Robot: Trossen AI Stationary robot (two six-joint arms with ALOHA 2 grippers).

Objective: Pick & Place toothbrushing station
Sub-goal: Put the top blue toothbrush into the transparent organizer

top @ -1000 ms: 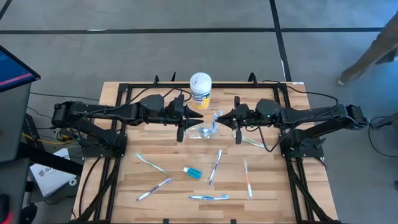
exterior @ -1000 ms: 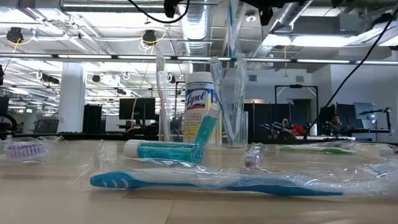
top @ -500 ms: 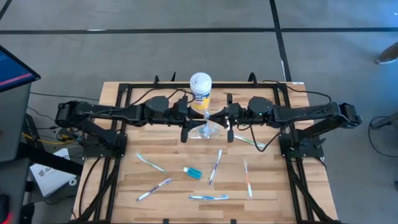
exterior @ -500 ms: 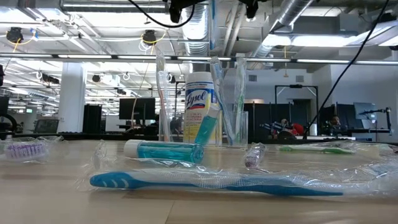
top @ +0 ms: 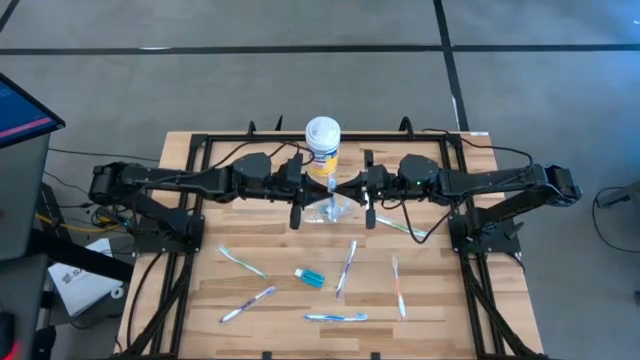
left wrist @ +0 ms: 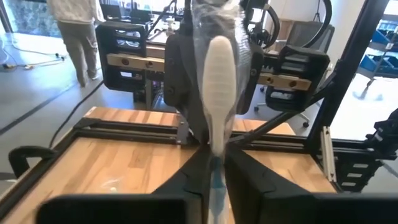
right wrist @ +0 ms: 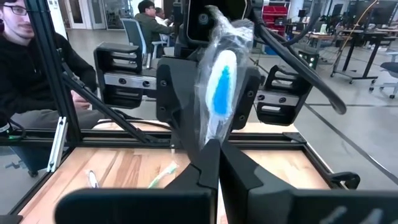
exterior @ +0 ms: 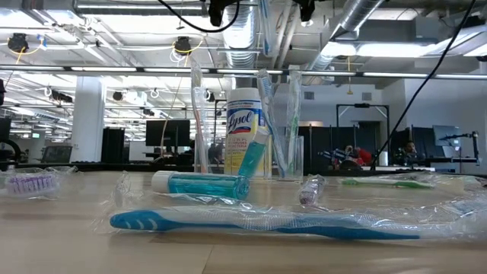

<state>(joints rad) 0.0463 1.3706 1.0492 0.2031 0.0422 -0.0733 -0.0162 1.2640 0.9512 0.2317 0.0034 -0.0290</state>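
Dark arms met nose to nose above the see-through cup (top: pixel 335 209), mid-table before the yellow canister (top: pixel 322 146). Left gripper (left wrist: pixel 214 163) and right gripper (right wrist: pixel 214 152) each pinched shut on one plastic-wrapped toothbrush (right wrist: pixel 221 87), white with blue bristles, held between them. Cup (exterior: pixel 288 156) held upright toothbrushes; teal tube (exterior: pixel 199 183) lay nearer.

Both arms reach inward and meet over the back half of the table, midway between left and right, fingertip to fingertip.
The left gripper (top: pixel 318 186) faces the right gripper (top: pixel 348 187), their fingertips almost touching; each has its fingers (left wrist: pixel 245 171) pinched together on a wrapped toothbrush (left wrist: pixel 218 68), held high above the tabletop.
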